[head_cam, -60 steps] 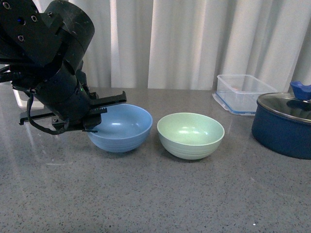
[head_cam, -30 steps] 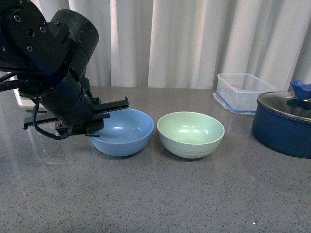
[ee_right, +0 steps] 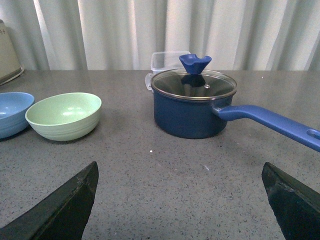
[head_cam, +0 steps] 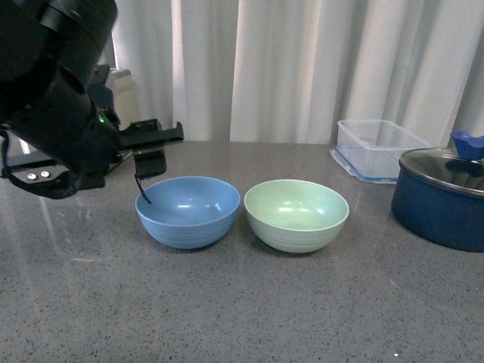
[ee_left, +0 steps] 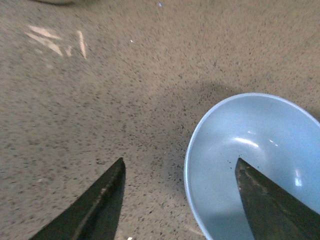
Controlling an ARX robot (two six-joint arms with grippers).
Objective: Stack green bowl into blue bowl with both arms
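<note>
The blue bowl (head_cam: 187,212) sits upright on the grey counter, and the green bowl (head_cam: 296,215) stands just to its right, close but apart from it. My left gripper (head_cam: 155,144) hangs open above the blue bowl's left rim. In the left wrist view the gripper (ee_left: 178,160) holds nothing: one finger is over the blue bowl (ee_left: 250,160), the other over bare counter. My right gripper (ee_right: 180,165) is open low over the counter, well away from the green bowl (ee_right: 64,116) and the blue bowl (ee_right: 12,112). It does not show in the front view.
A dark navy pot (head_cam: 442,198) with a glass lid stands at the right, its long blue handle (ee_right: 272,124) pointing toward my right gripper. A clear plastic box (head_cam: 378,144) sits behind it. White curtains close off the back of the counter.
My left arm has lifted up and back from the blue bowl's left side. The blue bowl now sits slightly lower in the front view. The green bowl has not moved.
</note>
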